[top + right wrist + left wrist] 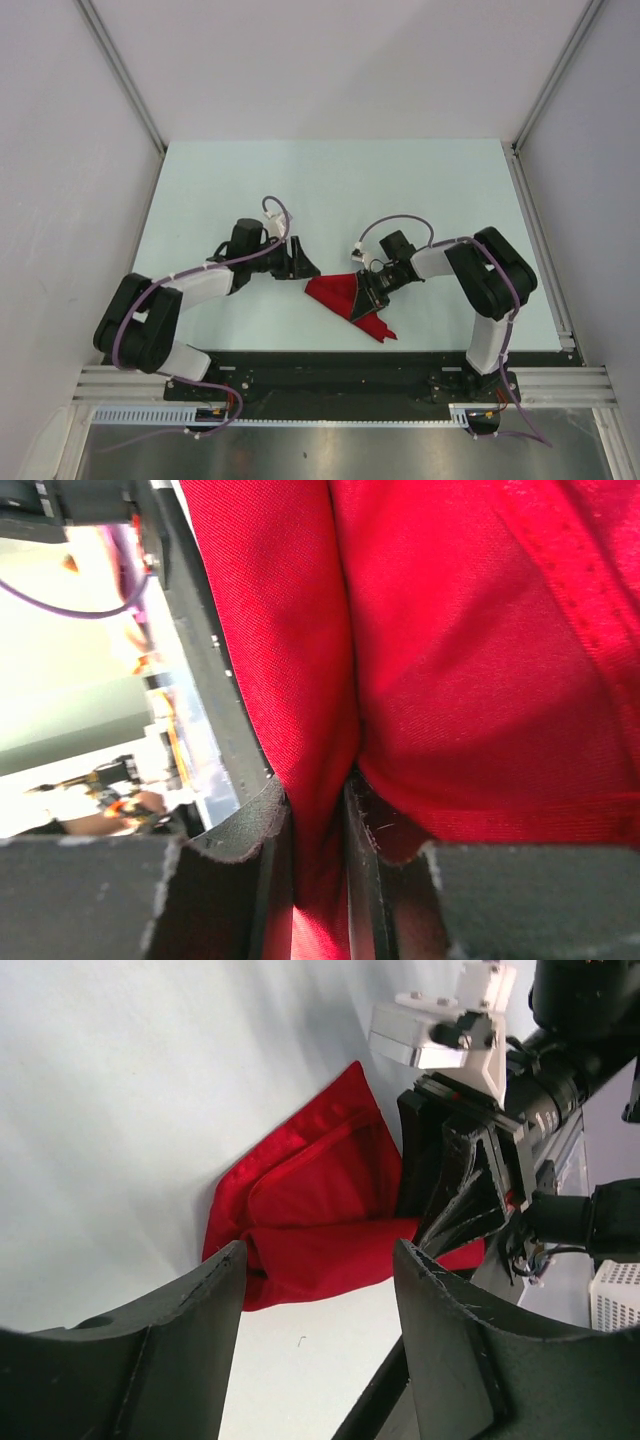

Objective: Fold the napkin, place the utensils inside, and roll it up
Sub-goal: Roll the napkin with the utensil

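My right tool (pixel 318 820) was clenched on a fold of the napkin (pixel 480 630). In the right wrist view a ridge of red cloth ran up out of the narrow gap between the two pads (pixel 250 830), and the cloth filled most of that view. From above, that tool sat low on the right-hand part of the cloth.

The napkin lay bunched and partly folded on the pale counter (pixel 400 180), toward the near edge and between my two tools, with one corner trailing toward the near right. In the left wrist view it showed overlapping layers with a stitched hem, and the right tool stood against its far side.

My left tool (pixel 318 1260) was released, its jaws spread wide and holding nothing. It hung just beside the napkin's left corner. I could not tell from the overhead view whether it touched the cloth.
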